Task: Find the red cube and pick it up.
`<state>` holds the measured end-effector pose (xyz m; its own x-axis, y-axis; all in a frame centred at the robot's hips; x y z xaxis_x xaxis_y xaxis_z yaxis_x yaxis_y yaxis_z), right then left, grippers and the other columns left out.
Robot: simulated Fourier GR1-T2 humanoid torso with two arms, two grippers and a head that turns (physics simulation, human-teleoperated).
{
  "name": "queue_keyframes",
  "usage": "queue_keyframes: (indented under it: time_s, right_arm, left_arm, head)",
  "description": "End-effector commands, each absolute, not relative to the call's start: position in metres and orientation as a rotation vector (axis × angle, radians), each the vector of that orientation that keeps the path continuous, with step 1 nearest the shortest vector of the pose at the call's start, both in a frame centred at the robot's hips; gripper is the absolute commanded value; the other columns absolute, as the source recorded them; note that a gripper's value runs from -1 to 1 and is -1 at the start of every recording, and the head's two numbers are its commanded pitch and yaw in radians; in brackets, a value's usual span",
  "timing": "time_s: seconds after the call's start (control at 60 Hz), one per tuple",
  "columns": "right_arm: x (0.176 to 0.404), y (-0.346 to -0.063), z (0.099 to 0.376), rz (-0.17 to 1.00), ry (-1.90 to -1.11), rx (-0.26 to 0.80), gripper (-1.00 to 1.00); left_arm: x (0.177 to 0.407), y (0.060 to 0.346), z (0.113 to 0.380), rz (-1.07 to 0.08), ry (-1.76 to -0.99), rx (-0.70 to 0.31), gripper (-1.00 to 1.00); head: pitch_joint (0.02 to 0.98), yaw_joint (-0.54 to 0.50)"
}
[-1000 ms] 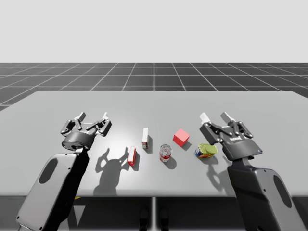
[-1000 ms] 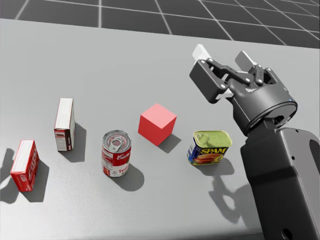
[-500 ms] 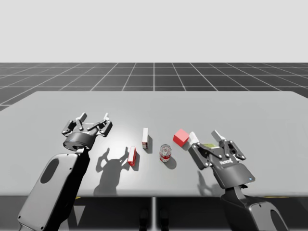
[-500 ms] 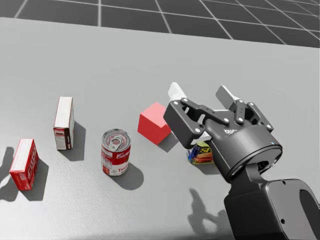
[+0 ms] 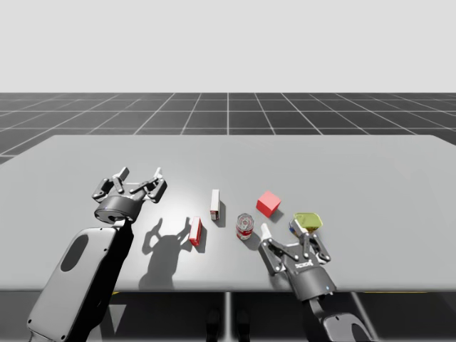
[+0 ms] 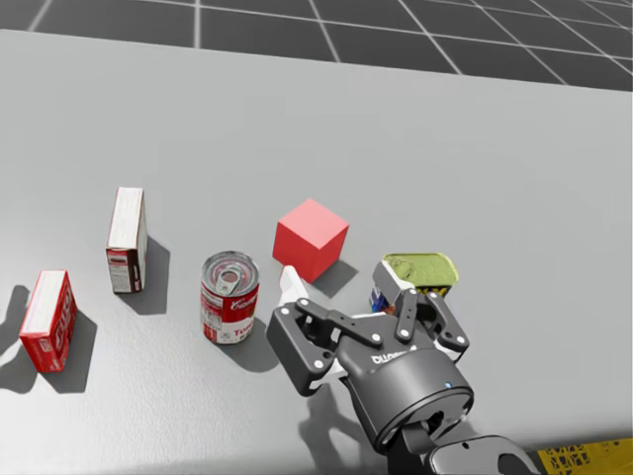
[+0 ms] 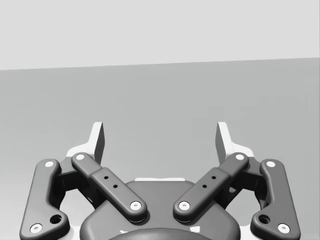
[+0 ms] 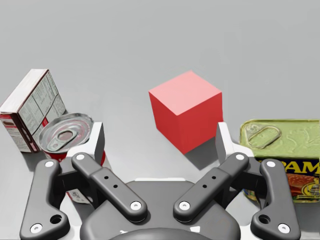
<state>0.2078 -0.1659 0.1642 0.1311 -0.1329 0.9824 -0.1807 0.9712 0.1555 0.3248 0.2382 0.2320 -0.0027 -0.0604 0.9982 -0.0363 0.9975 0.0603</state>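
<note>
Two grippers, both spread wide with nothing in them. My right gripper (image 8: 160, 137) sits low near the table's (image 5: 370, 171) front edge. The red cube (image 8: 186, 110) rests on the table just ahead, lined up with the gap, clear of both fingers. A round red-and-white can (image 8: 67, 132) flanks the cube on one side, a rectangular yellow-green tin (image 8: 282, 150) on the other. My left gripper (image 5: 135, 177) hovers well apart, beyond the red box (image 5: 195, 231) and the white-and-red box (image 5: 214, 204).
</note>
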Motion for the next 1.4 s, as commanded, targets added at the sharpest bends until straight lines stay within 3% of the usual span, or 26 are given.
queue_keyframes:
  time_s: [0.017, 0.667, 1.4]
  right_arm:
    - [0.210, -0.160, 0.143, 0.041, -1.416, 0.244, -1.00]
    - [0.274, -0.177, 0.111, 0.065, -1.334, 0.069, -1.00]
    - [0.327, -0.169, 0.114, 0.208, -1.322, 0.060, -1.00]
  left_arm:
    - [0.325, 0.238, 0.232, -0.019, -1.575, 0.076, -1.00]
    - [0.325, 0.239, 0.233, -0.014, -1.578, 0.077, -1.00]
    - [0.325, 0.240, 0.234, -0.002, -1.585, 0.087, -1.00]
  head:
    - [0.800, -0.25]
    - [0.802, -0.24]
    - [0.796, -0.23]
